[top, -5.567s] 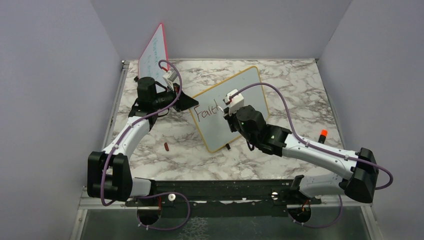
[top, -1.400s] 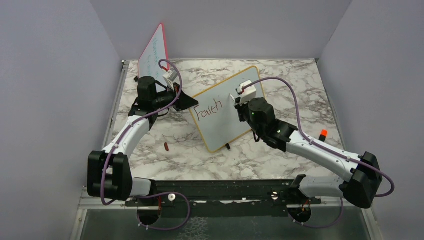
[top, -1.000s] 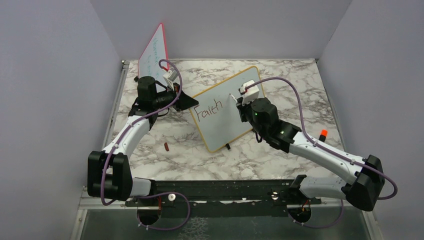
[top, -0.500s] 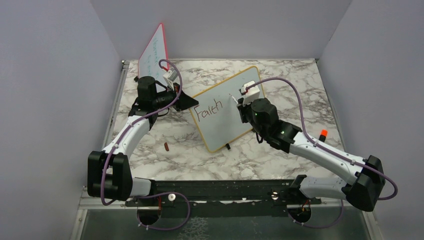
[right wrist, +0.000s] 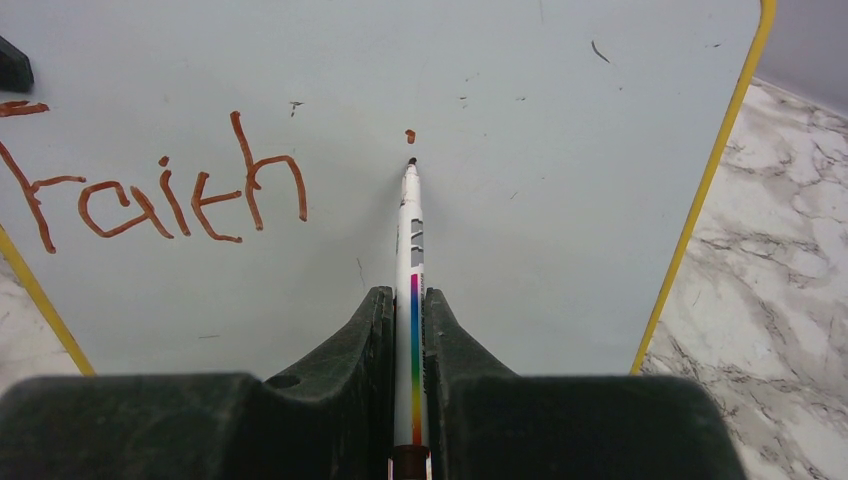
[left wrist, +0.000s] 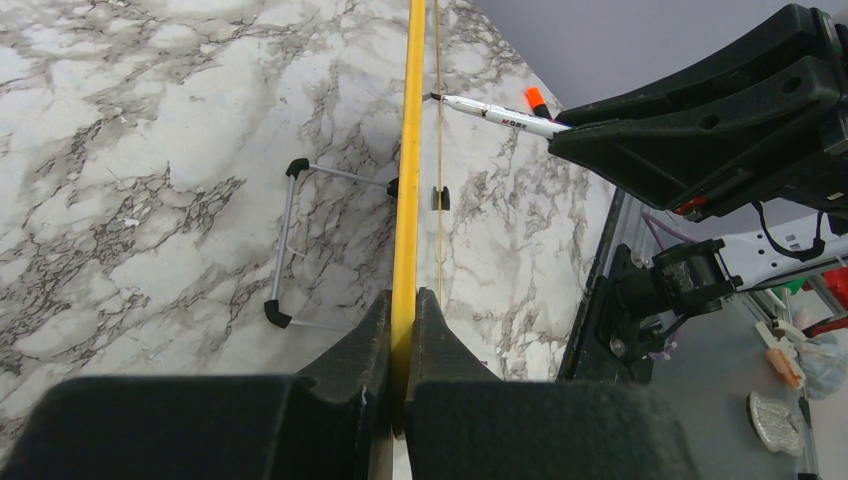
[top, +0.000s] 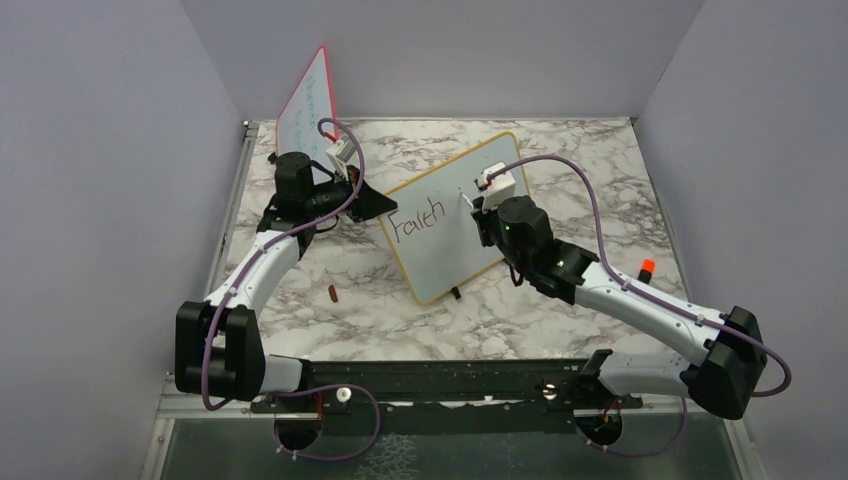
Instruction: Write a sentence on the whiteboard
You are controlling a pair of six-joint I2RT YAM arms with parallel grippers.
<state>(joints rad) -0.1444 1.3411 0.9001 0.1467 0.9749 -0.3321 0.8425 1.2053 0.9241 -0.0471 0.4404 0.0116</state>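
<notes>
Grey walls are closing in a marble-patterned worktop [top: 560, 320], and the whiteboard [top: 440, 268] is standing tilted on it at the centre of the top view, its yellow-orange frame running from centre-left up to upper right. A red-framed board [top: 310, 100] is leaning at the upper left, well apart from the work.

The left pincer [left wrist: 403, 305] is clamping shut on the whiteboard's left edge and steadying it. The right pincer [right wrist: 410, 300] is gripping a marker [right wrist: 411, 225], whose long axis is pointing straight up the right wrist view.

The sentence [right wrist: 170, 190] is reading only "Faith" so far, in dark red at the left of that view. The marker's tip is sitting, apparently in contact, just below a small red dot [right wrist: 410, 135] to the right of that word. The right arm is therefore the nearer one, and the next stroke probably starts under that dot and runs down toward the pincer.
</notes>
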